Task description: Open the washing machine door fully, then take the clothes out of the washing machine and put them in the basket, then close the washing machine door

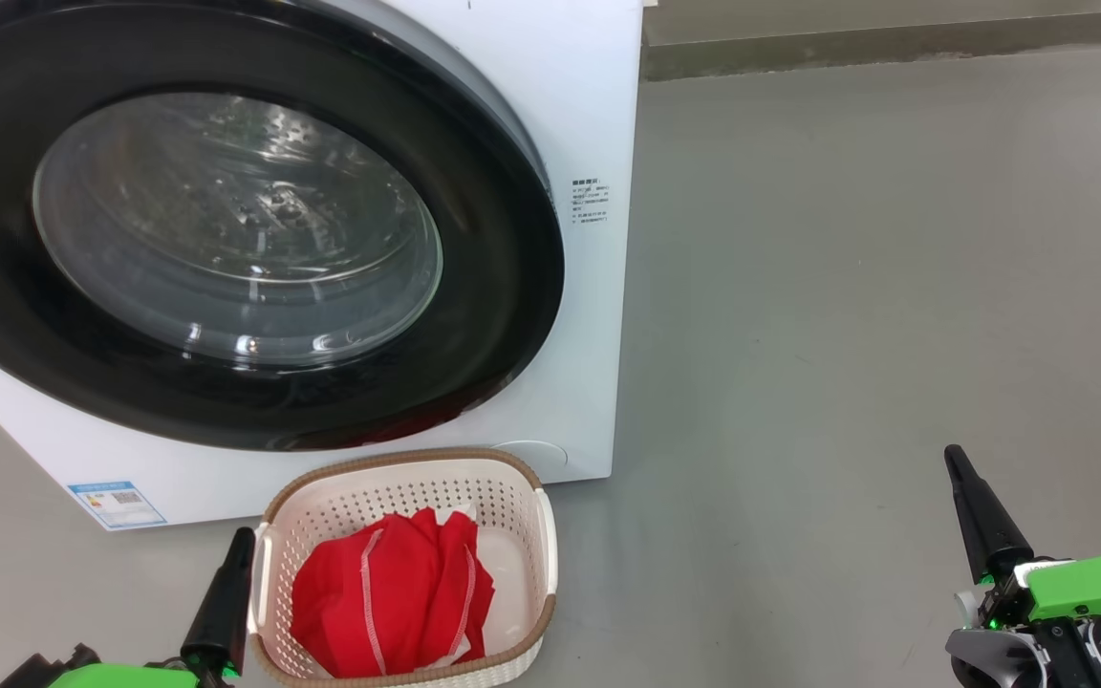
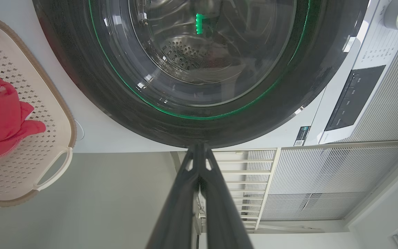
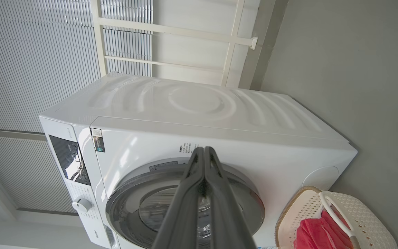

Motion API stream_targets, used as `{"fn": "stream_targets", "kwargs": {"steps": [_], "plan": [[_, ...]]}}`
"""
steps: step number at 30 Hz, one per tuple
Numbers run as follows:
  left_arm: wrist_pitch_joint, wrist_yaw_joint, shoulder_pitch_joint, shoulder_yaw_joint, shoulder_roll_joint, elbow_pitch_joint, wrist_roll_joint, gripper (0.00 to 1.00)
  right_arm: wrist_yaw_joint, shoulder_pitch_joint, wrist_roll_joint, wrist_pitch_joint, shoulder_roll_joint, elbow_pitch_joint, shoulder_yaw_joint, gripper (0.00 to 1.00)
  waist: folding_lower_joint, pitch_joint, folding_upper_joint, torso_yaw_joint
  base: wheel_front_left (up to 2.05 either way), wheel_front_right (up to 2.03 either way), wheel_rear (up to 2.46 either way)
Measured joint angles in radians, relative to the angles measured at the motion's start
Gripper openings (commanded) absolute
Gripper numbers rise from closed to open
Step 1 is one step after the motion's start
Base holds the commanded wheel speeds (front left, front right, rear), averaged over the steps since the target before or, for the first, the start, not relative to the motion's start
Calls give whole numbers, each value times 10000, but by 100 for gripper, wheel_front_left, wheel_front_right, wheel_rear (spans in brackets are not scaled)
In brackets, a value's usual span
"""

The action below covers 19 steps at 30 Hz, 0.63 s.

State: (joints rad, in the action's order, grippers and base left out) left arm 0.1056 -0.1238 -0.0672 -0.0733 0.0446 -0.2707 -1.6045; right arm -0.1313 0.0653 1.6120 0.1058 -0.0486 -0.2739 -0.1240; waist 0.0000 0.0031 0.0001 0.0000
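The washing machine door (image 1: 237, 229) sits shut, flush against the front of the washing machine (image 1: 593, 115), its black rim ringing the clear glass bowl, through which the perforated drum (image 1: 264, 182) shows. At 6 o'clock from the door, the basket (image 1: 398, 461) stands on the grey floor (image 1: 847, 287), just in front of the machine's lower edge. The clothes (image 1: 388, 602) lie bunched inside it (red fabric, white stitching along the seams), heaped toward the basket's 7 o'clock side, with bare cream bottom showing at 3 o'clock. A small blue label (image 1: 118, 504) is stuck low on the machine at 9 o'clock from the basket.

The left claw (image 1: 243, 537) points up at 8 o'clock from the basket, just beside its side handle, fingers clenched together on nothing. The right claw (image 1: 952, 456) hangs well apart at 3 o'clock from the basket, over bare floor, likewise clenched and empty.
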Motion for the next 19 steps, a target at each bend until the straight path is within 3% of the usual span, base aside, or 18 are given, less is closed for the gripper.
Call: {"fn": "stream_targets", "kwargs": {"steps": [19], "plan": [[0,0,0,-12,-13,0,0,0,0,0,-2,2,13,0,-17,0,0,0,0,0,0,0,0]]}}
